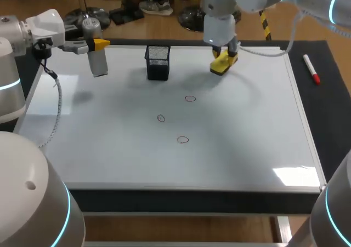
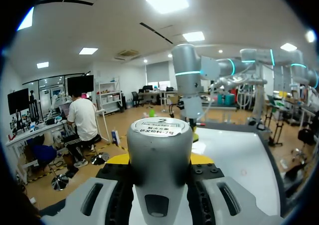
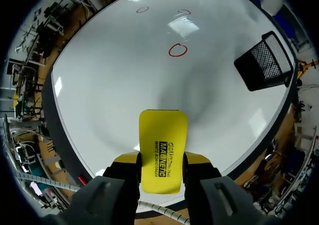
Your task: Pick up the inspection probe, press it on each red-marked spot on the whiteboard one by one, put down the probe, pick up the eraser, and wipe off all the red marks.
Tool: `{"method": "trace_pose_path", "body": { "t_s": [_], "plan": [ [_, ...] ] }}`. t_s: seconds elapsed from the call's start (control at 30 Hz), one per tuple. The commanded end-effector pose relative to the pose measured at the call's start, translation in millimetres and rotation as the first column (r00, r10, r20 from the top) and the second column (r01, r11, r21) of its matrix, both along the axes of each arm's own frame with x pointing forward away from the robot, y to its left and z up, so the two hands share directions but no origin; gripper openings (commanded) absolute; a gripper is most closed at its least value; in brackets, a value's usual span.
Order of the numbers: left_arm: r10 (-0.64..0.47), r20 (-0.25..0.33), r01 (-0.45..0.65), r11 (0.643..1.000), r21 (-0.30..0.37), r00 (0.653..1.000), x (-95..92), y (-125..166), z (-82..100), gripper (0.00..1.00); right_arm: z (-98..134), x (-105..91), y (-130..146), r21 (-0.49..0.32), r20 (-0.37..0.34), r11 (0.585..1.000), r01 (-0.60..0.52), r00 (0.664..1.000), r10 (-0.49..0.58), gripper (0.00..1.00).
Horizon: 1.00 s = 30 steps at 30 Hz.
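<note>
Pinching the eraser (image 3: 163, 135) from both sides, right gripper (image 3: 162, 160) sits over the whiteboard (image 3: 124, 70) (left gripper (image 2: 159, 161) clamps the probe (image 2: 159, 145)).

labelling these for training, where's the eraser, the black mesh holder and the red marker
eraser (image 3: 163, 145), right wrist view, middle of its yellow face
black mesh holder (image 1: 158, 63), head view, front wall
red marker (image 1: 311, 67), head view, middle of its barrel

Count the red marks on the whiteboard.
3 red marks, all central on the whiteboard: one nearest the black mesh holder, one left of centre, one closest to the near edge. None seems hidden.
</note>
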<state>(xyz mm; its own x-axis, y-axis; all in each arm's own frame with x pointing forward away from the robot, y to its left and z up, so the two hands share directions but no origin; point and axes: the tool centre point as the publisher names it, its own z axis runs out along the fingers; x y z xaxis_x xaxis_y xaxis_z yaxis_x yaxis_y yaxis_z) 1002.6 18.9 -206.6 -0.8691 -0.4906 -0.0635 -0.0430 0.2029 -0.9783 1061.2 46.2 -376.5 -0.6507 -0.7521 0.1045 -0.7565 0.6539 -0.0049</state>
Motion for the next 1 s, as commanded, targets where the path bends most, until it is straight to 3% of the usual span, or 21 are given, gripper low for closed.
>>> {"method": "trace_pose_path", "body": {
  "t_s": [0.03,0.4,1.0],
  "plan": [
    [0.002,0.003,-0.002,1.000,-0.001,1.000,-0.3,0.0,0.3,0.00,9.1,-14.2,-25.4,0.007,0.016,0.999,0.043,0.999,-0.043,0.00],
    [0.002,0.003,-0.002,1.000,-0.001,1.000,-0.3,0.0,0.3,0.00,13.5,-48.1,-79.2,0.000,0.034,0.977,0.211,0.977,-0.211,0.00],
    [0.002,0.003,-0.002,1.000,-0.001,1.000,-0.3,0.0,0.3,0.00,7.1,-93.7,-115.1,-0.017,0.004,0.931,0.366,0.931,-0.366,0.00]
  ]
}}
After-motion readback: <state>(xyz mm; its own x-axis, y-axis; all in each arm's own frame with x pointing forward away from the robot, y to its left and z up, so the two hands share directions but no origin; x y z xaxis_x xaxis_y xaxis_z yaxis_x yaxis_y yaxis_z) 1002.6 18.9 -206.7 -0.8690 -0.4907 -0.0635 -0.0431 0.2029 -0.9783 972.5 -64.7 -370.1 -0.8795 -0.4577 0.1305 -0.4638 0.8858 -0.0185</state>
